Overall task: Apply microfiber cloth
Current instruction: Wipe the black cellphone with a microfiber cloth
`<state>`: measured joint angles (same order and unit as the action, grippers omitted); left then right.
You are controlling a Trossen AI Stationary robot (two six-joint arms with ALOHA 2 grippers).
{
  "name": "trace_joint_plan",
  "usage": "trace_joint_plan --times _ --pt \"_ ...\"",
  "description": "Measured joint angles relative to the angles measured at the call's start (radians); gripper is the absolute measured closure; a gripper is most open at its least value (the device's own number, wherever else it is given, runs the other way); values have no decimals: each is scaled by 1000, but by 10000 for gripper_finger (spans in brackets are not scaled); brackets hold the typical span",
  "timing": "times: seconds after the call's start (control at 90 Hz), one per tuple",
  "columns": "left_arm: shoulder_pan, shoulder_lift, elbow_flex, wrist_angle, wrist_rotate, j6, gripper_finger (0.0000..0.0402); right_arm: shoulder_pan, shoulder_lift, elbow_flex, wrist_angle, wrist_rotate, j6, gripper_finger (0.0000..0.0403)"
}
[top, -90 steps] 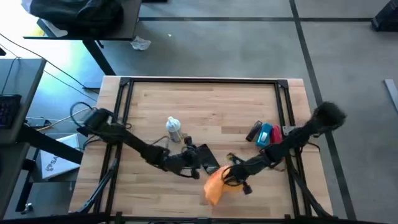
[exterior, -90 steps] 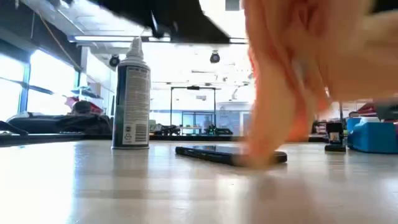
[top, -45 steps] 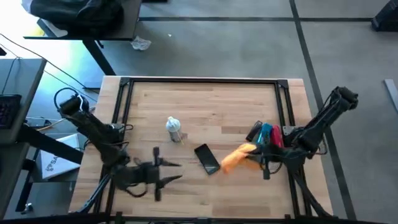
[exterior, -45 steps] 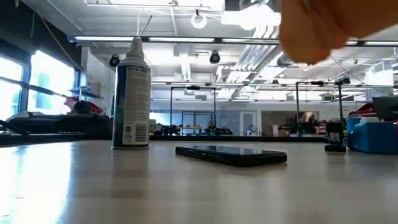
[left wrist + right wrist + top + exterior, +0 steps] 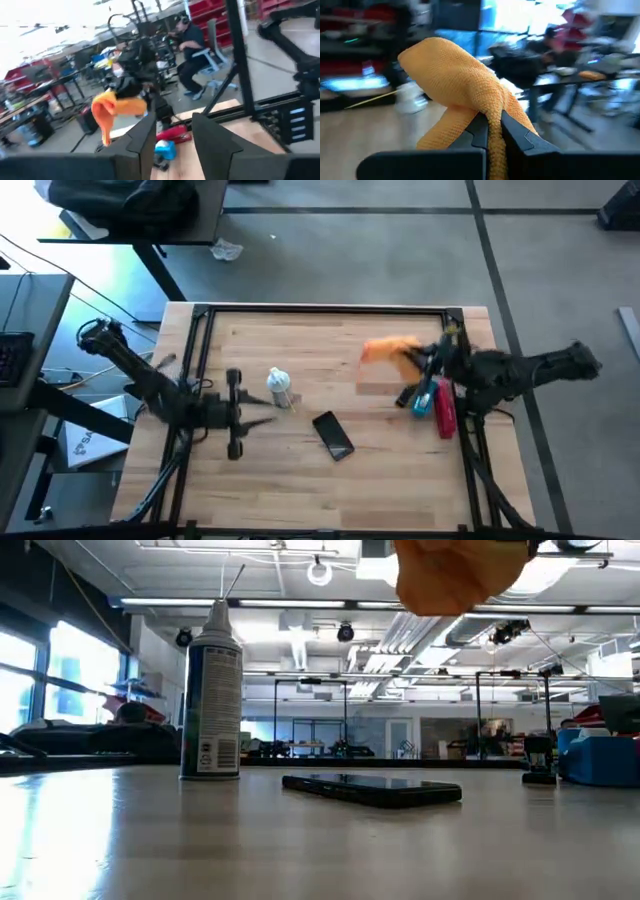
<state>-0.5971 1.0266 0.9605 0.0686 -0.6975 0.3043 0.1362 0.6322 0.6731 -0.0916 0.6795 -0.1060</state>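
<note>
The orange microfiber cloth (image 5: 386, 348) hangs in the air over the table's far right part and shows at the top of the low view (image 5: 455, 575). My right gripper (image 5: 418, 356) is shut on it. The black phone (image 5: 334, 434) lies flat on the wood near the middle, with nothing on it. A small spray bottle (image 5: 279, 385) stands upright to the phone's left. My left gripper (image 5: 234, 416) hovers open at the table's left side, beside the bottle, and holds nothing. My right gripper pinches a bunched fold of the cloth (image 5: 492, 117) between its two fingers (image 5: 516, 134). The fingers lie about level and point toward the table's left. The cloth is lifted clear of the table and bulges out past the fingertips, slack and drooping (image 5: 112, 111).
Blue and red tools (image 5: 432, 398) lie at the table's right edge under my right arm. A black metal frame (image 5: 200, 330) runs around the tabletop. A person (image 5: 192, 45) sits in the room beyond the right edge. Bare wood lies along the near edge.
My right gripper has carried the cloth up from beside the phone, toward the right edge and then the far edge; the cloth is now well clear of the table. My left gripper has drawn back from the phone toward the left edge. The phone has stayed put.
</note>
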Motion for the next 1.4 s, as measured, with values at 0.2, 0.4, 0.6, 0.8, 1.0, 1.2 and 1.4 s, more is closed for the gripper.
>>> trace_joint_plan --times 0.2,0.4,0.6,0.8,1.0,1.2,1.4 --pt "130 -115 -1 -261 110 -165 329 -233 -114 0 -159 -50 -8 403" --pt "153 -194 -145 -188 112 -170 339 -378 -177 0 -356 -179 73 403" --pt "160 -294 -371 7 99 -232 339 -437 -211 0 -420 -177 83 403" --pt "151 -394 -560 180 101 -287 339 -493 -222 -75 -433 -176 132 403" --pt "151 -470 -665 225 98 -336 339 -592 -232 -335 -163 -201 144 403" --pt "151 -506 -719 231 102 -404 339 -724 -233 -474 146 -269 281 403" --pt "151 -510 -749 256 106 -426 339 -837 -233 -521 -3 -220 424 400"
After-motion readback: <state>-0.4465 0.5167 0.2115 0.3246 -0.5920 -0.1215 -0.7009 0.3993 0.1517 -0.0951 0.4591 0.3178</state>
